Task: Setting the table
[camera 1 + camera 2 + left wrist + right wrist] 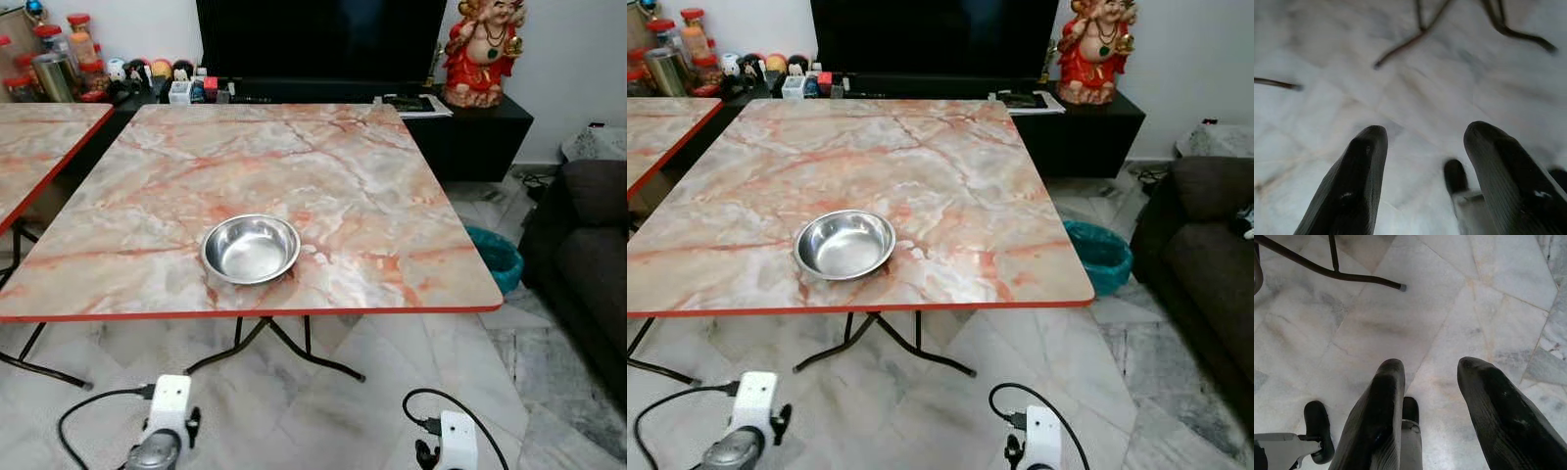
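Nearest, both arms hang low over the pale marble floor (1459,318), in front of the surface's near edge. Left gripper (1422,161): fingers parted, nothing between them, pointing down at floor tiles with the black folding legs (1508,29) of the table beyond. Right gripper (1430,396): fingers likewise spread and empty, a curved black leg foot (1396,285) ahead of it. Just beyond, the marble-patterned surface (323,166) with its red edging. A single steel bowl (251,249) sits upright near the near edge, a little left of centre, apparently empty. To the left, the corner of a second surface (39,137) of the same pattern. To the right, a teal bin (495,257) on the floor beside the table corner, and a dark sofa (583,245) further right. Far side: a low black cabinet (480,127) carrying a dark television (318,39), a red and gold figurine (482,49), some papers (416,104), small toys and boxes, and red-lidded jars (73,39) at the far left. Judgement: the setting looks barely begun, one bowl laid and only the right arm idle; the next move likely calls for fetching another piece, as nothing else for the table is within reach. No brand, label or writing is legible; jar and box markings are too small to read.
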